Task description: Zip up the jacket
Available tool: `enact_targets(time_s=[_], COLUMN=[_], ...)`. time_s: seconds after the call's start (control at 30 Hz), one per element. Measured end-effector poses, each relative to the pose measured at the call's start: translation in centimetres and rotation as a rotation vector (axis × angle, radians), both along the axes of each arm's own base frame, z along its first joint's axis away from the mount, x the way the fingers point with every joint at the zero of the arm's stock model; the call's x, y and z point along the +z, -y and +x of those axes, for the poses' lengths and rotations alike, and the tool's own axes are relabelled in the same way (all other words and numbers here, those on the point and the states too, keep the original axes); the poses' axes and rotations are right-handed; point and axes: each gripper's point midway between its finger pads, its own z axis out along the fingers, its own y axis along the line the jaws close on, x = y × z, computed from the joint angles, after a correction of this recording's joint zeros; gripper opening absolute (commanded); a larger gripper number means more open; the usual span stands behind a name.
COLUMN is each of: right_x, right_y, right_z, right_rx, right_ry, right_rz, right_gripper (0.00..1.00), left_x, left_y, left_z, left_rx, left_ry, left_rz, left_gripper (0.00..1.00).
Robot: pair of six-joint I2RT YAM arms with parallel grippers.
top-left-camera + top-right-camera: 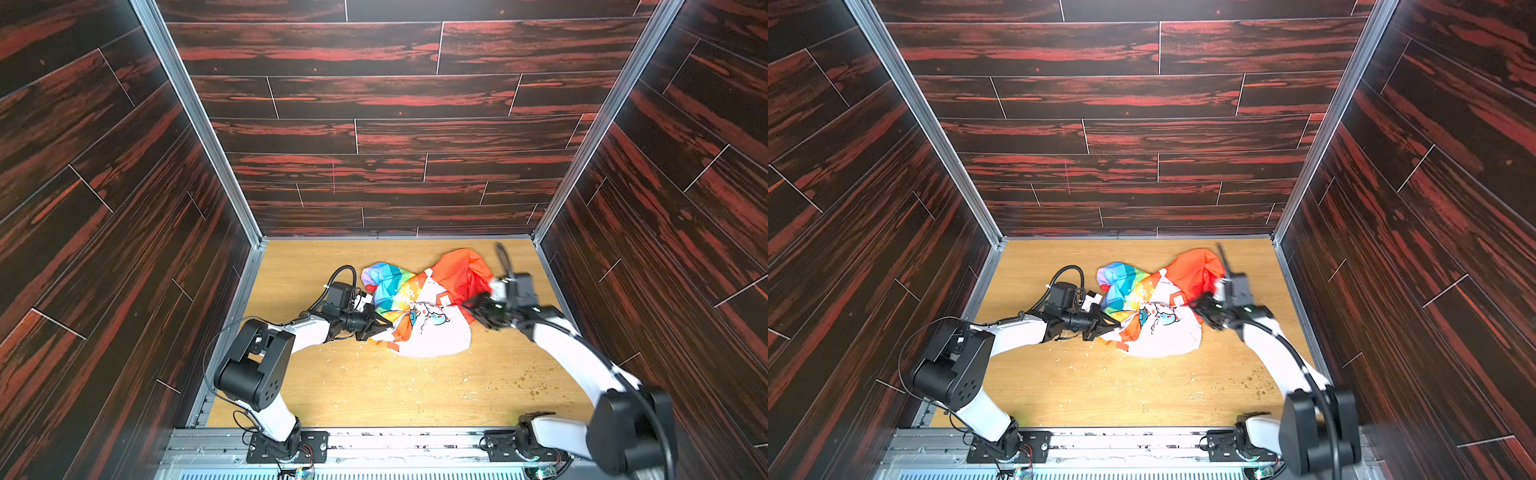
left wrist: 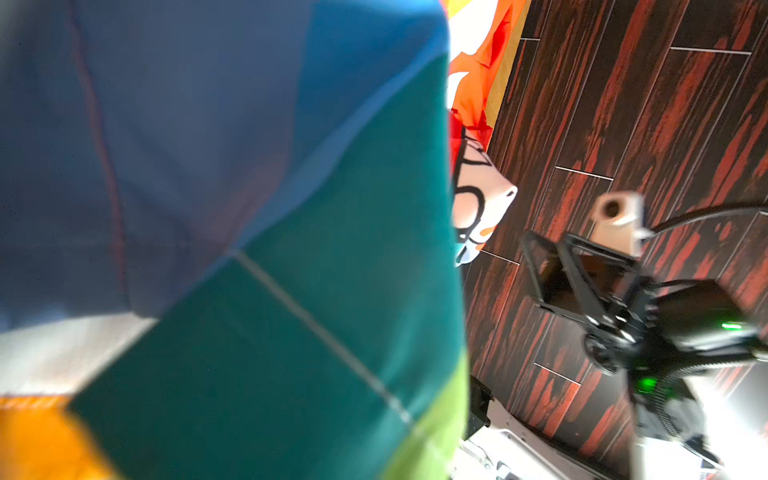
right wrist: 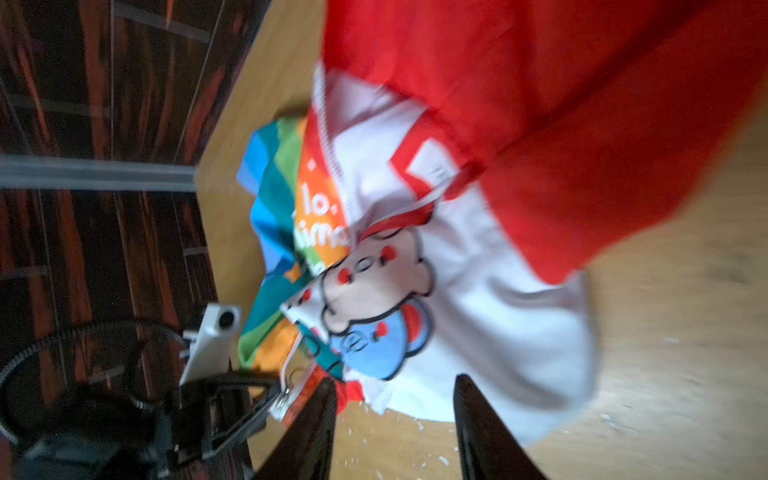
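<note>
Jacket (image 1: 432, 340) first: in both top views this small child's thin hooded jacket (image 1: 1163, 336), with orange hood, rainbow-striped panels and a white body printed with cartoon animals, lies crumpled toward the back of the light wooden tabletop (image 1: 374, 386), hood to the back right, stripes to the left. My left claw (image 1: 383, 329) is at its near left edge, pinched onto the cloth. My right claw (image 1: 473, 307) hangs blurred just beside the hood's near right edge, and from up here I cannot tell how its jaws stand. A small white label (image 1: 444, 299) shows near the collar, its print too small to read. From my left wrist, blue, teal and green stripes of the jacket (image 2: 249, 249) fill most of the frame, blurred with closeness and hiding my own fingers; past them my right claw (image 2: 540, 270) hovers before the dark red-streaked wall panels (image 2: 623, 104). From my right wrist, my right claw (image 3: 395, 380) is released, its two dark fingers (image 3: 320, 428) wide apart with nothing between them, near the white body's edge. White letters (image 3: 320, 220) on an orange panel read roughly "lo" and "irna", cut off by a fold; the label (image 3: 434, 168) carries grey print I cannot read. My left claw (image 3: 266, 395) grips the jacket (image 3: 478, 291) hem beside a small metal ring (image 3: 296, 376).
</note>
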Motion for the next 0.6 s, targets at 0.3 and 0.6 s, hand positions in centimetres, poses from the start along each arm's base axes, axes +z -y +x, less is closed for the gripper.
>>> enact_targets(time_s=[0.3,0.6], right_x=[2.8,0.4], right_y=[-14.0,-15.6], right_z=[0.2,-0.4], right_rx=[0.381,0.376], right_ry=[0.039,-0.091], right_rz=[0.2,0.351], right_gripper=[0.53,0.63], left_x=[3.3,4.7], left_y=[-0.7,-0.5], left_z=[-0.1,0.5], left_rx=[0.028,0.046], left_ry=[0.12,0.157], left_rz=[-0.02,-0.061], left_gripper=[0.0,0.0])
